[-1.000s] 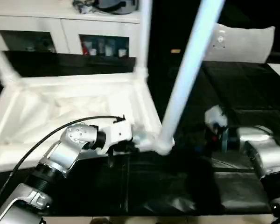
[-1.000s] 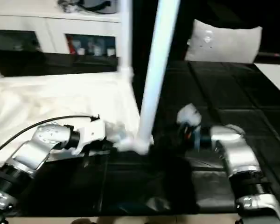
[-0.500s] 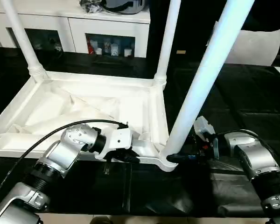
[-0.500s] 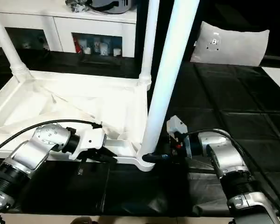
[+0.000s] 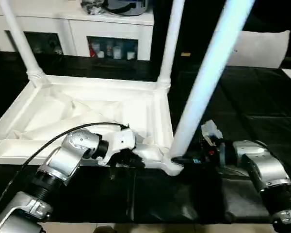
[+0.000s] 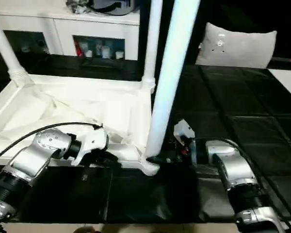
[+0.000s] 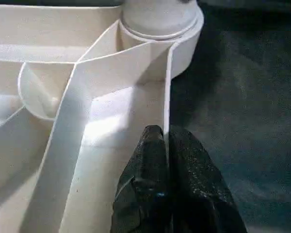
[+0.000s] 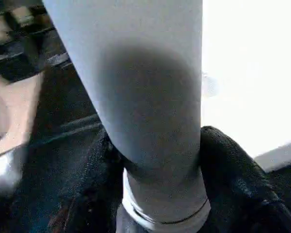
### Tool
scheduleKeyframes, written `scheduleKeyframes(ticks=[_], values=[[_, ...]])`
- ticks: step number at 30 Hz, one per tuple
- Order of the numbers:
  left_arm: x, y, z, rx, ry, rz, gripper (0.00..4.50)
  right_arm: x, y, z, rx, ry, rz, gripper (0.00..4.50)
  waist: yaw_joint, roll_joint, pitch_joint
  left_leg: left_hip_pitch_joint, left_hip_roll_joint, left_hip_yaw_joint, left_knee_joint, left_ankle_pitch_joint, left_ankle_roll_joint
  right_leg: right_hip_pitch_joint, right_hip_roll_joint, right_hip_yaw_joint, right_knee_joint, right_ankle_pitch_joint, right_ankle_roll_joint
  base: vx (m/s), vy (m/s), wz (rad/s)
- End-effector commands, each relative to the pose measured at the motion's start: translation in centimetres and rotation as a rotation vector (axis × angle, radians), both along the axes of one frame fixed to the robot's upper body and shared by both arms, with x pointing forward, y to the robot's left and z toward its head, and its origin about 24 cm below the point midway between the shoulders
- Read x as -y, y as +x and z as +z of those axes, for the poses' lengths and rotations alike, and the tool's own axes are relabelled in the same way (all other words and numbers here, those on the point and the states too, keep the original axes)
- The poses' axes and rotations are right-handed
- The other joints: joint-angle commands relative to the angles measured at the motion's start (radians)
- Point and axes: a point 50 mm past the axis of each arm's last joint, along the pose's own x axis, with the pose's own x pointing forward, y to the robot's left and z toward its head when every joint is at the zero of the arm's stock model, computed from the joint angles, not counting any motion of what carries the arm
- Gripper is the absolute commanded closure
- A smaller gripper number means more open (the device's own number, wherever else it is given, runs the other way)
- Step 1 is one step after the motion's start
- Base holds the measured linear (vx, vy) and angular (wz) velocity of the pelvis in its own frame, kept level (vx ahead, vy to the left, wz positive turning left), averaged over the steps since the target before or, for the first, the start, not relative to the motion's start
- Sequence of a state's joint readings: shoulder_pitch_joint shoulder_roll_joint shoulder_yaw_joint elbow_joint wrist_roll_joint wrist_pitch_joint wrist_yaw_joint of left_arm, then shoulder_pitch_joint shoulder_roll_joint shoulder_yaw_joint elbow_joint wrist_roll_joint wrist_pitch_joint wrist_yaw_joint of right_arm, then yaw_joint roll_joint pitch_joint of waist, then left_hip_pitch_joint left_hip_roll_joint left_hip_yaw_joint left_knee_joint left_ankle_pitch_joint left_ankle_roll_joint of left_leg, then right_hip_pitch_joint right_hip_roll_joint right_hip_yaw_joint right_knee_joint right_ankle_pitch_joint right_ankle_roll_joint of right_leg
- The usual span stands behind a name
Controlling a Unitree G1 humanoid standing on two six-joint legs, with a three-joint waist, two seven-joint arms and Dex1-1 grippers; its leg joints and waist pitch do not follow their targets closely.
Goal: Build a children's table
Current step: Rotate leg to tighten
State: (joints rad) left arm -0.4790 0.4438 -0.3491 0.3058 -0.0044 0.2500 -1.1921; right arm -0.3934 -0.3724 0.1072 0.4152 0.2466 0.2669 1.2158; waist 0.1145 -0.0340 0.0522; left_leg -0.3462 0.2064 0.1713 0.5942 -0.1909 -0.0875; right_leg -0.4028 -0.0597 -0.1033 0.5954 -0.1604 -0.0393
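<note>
The white children's table lies upside down, its ribbed top [image 5: 87, 109] on the black mat. Two legs [image 5: 167, 43] [image 5: 19, 41] stand in the far corner sockets. A third leg [image 5: 203, 92] rises, leaning to the right, from the near right socket [image 5: 170, 166]. My left gripper [image 5: 136, 160] is shut on the top's near rim [image 7: 167, 97] just left of that socket, one finger on each side of the thin wall. My right gripper [image 5: 186, 160] clasps the base of the third leg [image 8: 145, 97], with its fingers [image 8: 228, 165] either side.
A white cabinet with glass doors [image 5: 106, 34] runs along the back. A white cushion [image 5: 262, 48] leans at the back right. Black mat [image 5: 262, 107] covers the work table to the right and in front. A black cable [image 5: 43, 145] loops over my left forearm.
The whole picture has shifted with the camera. A second ago my right gripper stood further from the near leg's base; now it clasps it. The left gripper keeps its hold on the rim.
</note>
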Motion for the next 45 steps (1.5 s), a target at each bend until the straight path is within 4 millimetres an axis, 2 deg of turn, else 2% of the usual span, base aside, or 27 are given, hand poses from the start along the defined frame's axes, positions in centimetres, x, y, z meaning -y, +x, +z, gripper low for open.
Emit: scheduleKeyframes(ticks=[1, 3, 4, 6, 7, 10, 12, 14, 17, 19, 21, 22, 24, 25, 28, 29, 30, 32, 33, 34, 36, 38, 39, 41, 43, 44, 45], values=[[2.5, 0.4, 0.4, 0.015, -0.072, 0.077, 4.5, -2.5, 1.0, -0.1, -0.014, 0.005, -0.12, 2.51, -0.006, 0.004, -0.056, 0.005, 0.022, -0.011, -0.071, -0.242, 0.008, 0.049, -0.087, 0.043, -0.103, -0.545, -0.06, 0.0, 0.0, 0.0], [3.6, 0.7, 0.5, 0.019, -0.087, 0.157, 4.5, -3.7, 1.9, -0.5, -0.023, -0.021, -0.254, 2.51, -0.035, 0.003, -0.057, -0.005, 0.019, -0.019, -0.073, -0.245, -0.01, 0.056, -0.088, 0.036, -0.105, -0.565, -0.041, 0.0, 0.0, 0.0], [4.0, 0.8, 0.5, 0.021, -0.093, 0.179, 4.5, -4.1, 2.3, -0.6, -0.025, -0.028, -0.309, 2.51, -0.04, 0.007, -0.058, -0.005, 0.018, -0.02, -0.072, -0.248, -0.009, 0.057, -0.088, 0.034, -0.107, -0.57, -0.038, 0.0, 0.0, 0.0], [5.1, 1.2, 0.6, 0.036, -0.11, 0.233, 4.5, -4.7, 3.1, -0.7, -0.031, -0.03, -0.438, 2.51, -0.056, 0.005, -0.055, 0.007, 0.013, -0.013, -0.065, -0.263, 0.011, 0.042, -0.085, 0.036, -0.119, -0.577, -0.041, 0.0, 0.0, 0.0], [5.7, 1.5, 0.6, 0.05, -0.117, 0.257, 4.5, -4.9, 3.6, -0.8, -0.029, -0.036, -0.512, 2.51, -0.057, 0.002, -0.056, 0.007, 0.009, -0.013, -0.063, -0.264, 0.016, 0.044, -0.085, 0.034, -0.121, -0.587, -0.038, 0.0, 0.0, 0.0], [6.9, 2.0, 0.7, 0.087, -0.13, 0.296, 4.5, -5.1, 4.2, -0.7, -0.004, -0.025, -0.579, 2.51, -0.058, 0.007, -0.059, 0.011, 0.009, -0.011, -0.063, -0.253, 0.027, 0.042, -0.083, 0.034, -0.123, -0.57, -0.034, 0.0, 0.0, 0.0], [7.4, 2.2, 0.8, 0.126, -0.121, 0.299, 4.5, -5.0, 4.4, -0.5, 0.012, -0.004, -0.631, 1.98, -0.055, 0.007, -0.062, 0.005, 0.016, -0.012, -0.068, -0.235, 0.037, 0.045, -0.082, 0.041, -0.111, -0.491, -0.052, 0.0, 0.0, 0.0], [7.4, 2.3, 0.9, 0.139, -0.109, 0.303, 4.5, -4.9, 4.4, -0.4, 0.028, -0.003, -0.644, 1.74, -0.052, 0.008, -0.066, 0.002, 0.021, -0.012, -0.07, -0.205, 0.041, 0.049, -0.083, 0.048, -0.097, -0.414, -0.08, 0.0, 0.0, 0.0], [6.7, 2.6, 0.8, 0.167, -0.074, 0.31, 4.5, -4.2, 4.2, -0.3, 0.088, -0.061, -0.634, 1.56, -0.047, 0.008, -0.069, -0.002, 0.022, -0.01, -0.069, -0.173, 0.046, 0.053, -0.082, 0.051, -0.086, -0.341, -0.109, 0.0, 0.0, 0.0], [6.3, 2.8, 0.7, 0.184, -0.054, 0.31, 4.5, -3.4, 4.2, -0.3, 0.09, -0.069, -0.657, 1.39, -0.042, 0.003, -0.068, -0.003, 0.021, -0.005, -0.067, -0.148, 0.054, 0.054, -0.083, 0.055, -0.084, -0.314, -0.12, 0.0, 0.0, 0.0], [5.6, 3.1, 0.6, 0.212, -0.036, 0.31, 4.5, -2.7, 4.1, -0.1, 0.096, -0.062, -0.657, 1.19, -0.035, 0.005, -0.068, -0.004, 0.02, -0.004, -0.067, -0.142, 0.057, 0.057, -0.084, 0.055, -0.085, -0.327, -0.111, 0.0, 0.0, 0.0], [5.3, 3.3, 0.5, 0.224, -0.026, 0.321, 4.5, -2.2, 4.0, 0.0, 0.105, -0.068, -0.655, 1.11, -0.031, 0.001, -0.066, -0.004, 0.021, -0.004, -0.069, -0.141, 0.058, 0.056, -0.084, 0.055, -0.086, -0.342, -0.099, 0.0, 0.0, 0.0], [4.8, 3.5, 0.4, 0.245, -0.015, 0.331, 4.5, -1.6, 3.8, 0.1, 0.119, -0.072, -0.652, 1.02, -0.026, 0.003, -0.063, -0.002, 0.019, -0.004, -0.07, -0.163, 0.056, 0.054, -0.084, 0.053, -0.096, -0.398, -0.072, 0.0, 0.0, 0.0], [4.4, 3.7, 0.4, 0.267, -0.008, 0.354, 4.5, -1.1, 3.6, 0.3, 0.135, -0.073, -0.656, 0.77, -0.027, 0.0, -0.063, -0.002, 0.02, -0.004, -0.07, -0.168, 0.052, 0.053, -0.085, 0.052, -0.096, -0.412, -0.067, 0.0, 0.0, 0.0], [4.2, 3.6, 0.7, 0.301, -0.061, 0.366, 4.5, 0.1, 2.9, 0.8, 0.166, -0.068, -0.654, 0.62, -0.026, -0.004, -0.061, -0.004, 0.018, -0.006, -0.071, -0.181, 0.051, 0.053, -0.085, 0.05, -0.104, -0.474, -0.024, 0.0, 0.0, 0.0], [4.2, 3.3, 0.7, 0.284, -0.08, 0.36, 4.23, 0.2, 2.6, 1.0, 0.174, -0.07, -0.638, 0.44, -0.029, -0.007, -0.061, -0.007, 0.015, -0.005, -0.07, -0.179, 0.052, 0.054, -0.084, 0.047, -0.106, -0.49, -0.015, 0.0, 0.0, 0.0], [4.2, 3.3, 0.7, 0.284, -0.08, 0.36, 3.96, 0.2, 2.6, 1.0, 0.174, -0.07, -0.638, 0.34, -0.03, -0.007, -0.062, -0.007, 0.013, -0.004, -0.068, -0.175, 0.054, 0.052, -0.084, 0.048, -0.107, -0.497, -0.009, 0.0, 0.0, 0.0], [4.2, 3.0, 0.8, 0.275, -0.1, 0.344, 3.91, 0.3, 2.3, 1.1, 0.182, -0.077, -0.617, 0.21, -0.031, -0.004, -0.063, -0.006, 0.013, -0.005, -0.066, -0.171, 0.058, 0.051, -0.086, 0.046, -0.11, -0.502, -0.015, 0.0, 0.0, 0.0], [4.2, 2.6, 0.9, 0.257, -0.125, 0.33, 3.8, 0.3, 1.9, 1.2, 0.187, -0.087, -0.58, 0.11, -0.029, 0.018, -0.063, -0.003, 0.017, -0.007, -0.068, -0.175, 0.058, 0.047, -0.085, 0.046, -0.107, -0.485, -0.033, 0.0, 0.0, 0.0], [4.2, 2.1, 1.0, 0.24, -0.142, 0.316, 3.8, 0.1, 1.4, 1.3, 0.176, -0.092, -0.526, 0.11, -0.033, 0.012, -0.063, -0.003, 0.022, -0.007, -0.069, -0.18, 0.058, 0.048, -0.082, 0.047, -0.107, -0.464, -0.039, 0.0, 0.0, 0.0], [3.8, 1.4, 1.2, 0.244, -0.168, 0.333, 3.6, -0.7, 0.5, 1.9, 0.155, -0.065, -0.403, 0.01, -0.031, 0.01, -0.067, -0.007, 0.029, -0.009, -0.072, -0.172, 0.067, 0.055, -0.082, 0.05, -0.092, -0.372, -0.073, 0.0, 0.0, 0.0], [3.5, 1.1, 1.4, 0.249, -0.172, 0.343, 3.54, -1.2, 0.4, 2.3, 0.159, -0.046, -0.366, 0.0, -0.033, 0.007, -0.065, -0.011, 0.031, -0.01, -0.073, -0.164, 0.073, 0.056, -0.081, 0.051, -0.085, -0.325, -0.095, 0.0, 0.0, 0.0], [2.9, 1.0, 1.7, 0.255, -0.167, 0.358, 3.45, -1.8, 0.4, 2.8, 0.172, -0.026, -0.342, 0.0, -0.031, 0.009, -0.065, -0.005, 0.029, -0.007, -0.071, -0.172, 0.071, 0.051, -0.081, 0.051, -0.089, -0.343, -0.095, 0.0, 0.0, 0.0], [1.8, 0.7, 2.1, 0.261, -0.141, 0.375, 3.29, -2.5, 0.7, 3.2, 0.181, -0.005, -0.324, 0.0, -0.031, -0.002, -0.062, -0.007, 0.028, -0.006, -0.073, -0.169, 0.066, 0.051, -0.081, 0.052, -0.091, -0.363, -0.092, 0.0, 0.0, 0.0], [0.3, 0.2, 2.5, 0.266, -0.1, 0.388, 3.18, -3.2, 1.0, 3.5, 0.187, 0.012, -0.307, 0.0, -0.03, 0.002, -0.061, -0.003, 0.029, -0.008, -0.074, -0.181, 0.056, 0.049, -0.084, 0.052, -0.09, -0.403, -0.087, 0.0, 0.0, 0.0], [0.1, 0.1, 2.6, 0.266, -0.094, 0.389, 3.13, -3.2, 1.0, 3.5, 0.187, 0.014, -0.305, 0.0, -0.033, -0.012, -0.059, -0.003, 0.029, -0.006, -0.074, -0.182, 0.056, 0.048, -0.083, 0.051, -0.093, -0.414, -0.082, 0.0, 0.0, 0.0], [-0.8, -0.3, 2.8, 0.267, -0.059, 0.389, 3.01, -3.7, 1.3, 3.6, 0.19, 0.016, -0.295, 0.0, -0.033, 0.002, -0.055, 0.001, 0.029, -0.007, -0.076, -0.195, 0.046, 0.042, -0.083, 0.052, -0.096, -0.438, -0.075, 0.0, 0.0, 0.0]])
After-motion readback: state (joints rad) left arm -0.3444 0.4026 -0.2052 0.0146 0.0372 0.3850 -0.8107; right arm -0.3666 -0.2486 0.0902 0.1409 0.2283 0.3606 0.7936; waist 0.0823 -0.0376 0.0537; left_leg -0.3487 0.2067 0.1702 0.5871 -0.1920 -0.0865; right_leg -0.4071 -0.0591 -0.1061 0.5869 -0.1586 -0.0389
